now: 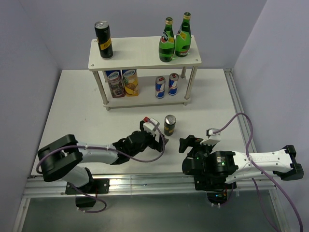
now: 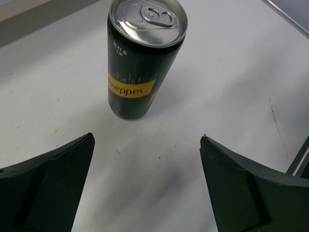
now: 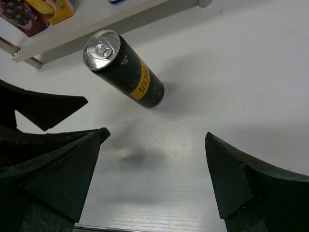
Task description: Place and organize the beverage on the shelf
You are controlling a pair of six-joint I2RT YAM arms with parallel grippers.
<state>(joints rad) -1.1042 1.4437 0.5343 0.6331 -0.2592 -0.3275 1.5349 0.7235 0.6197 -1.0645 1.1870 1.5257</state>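
On the tabletop point(image 1: 87, 121) in front of the shelf point(image 1: 137, 50), the loose dark can point(image 1: 169, 124) stands upright just ahead of your left hand point(image 1: 158, 137), not between its fingers. Your left hand and right hand point(image 1: 189, 143) are both spread wide, holding nothing.

Count:
- two dark cans, with the second dark can point(image 1: 103, 39) on the top board
- two green bottles point(image 1: 166, 46) up there too
- two blue-and-silver cans point(image 1: 160, 87) below
- two fruit-print cartons point(image 1: 130, 82) below

Only your left wrist view makes the yellow label point(image 2: 131, 89) readable. Only the overhead view shows the top board.
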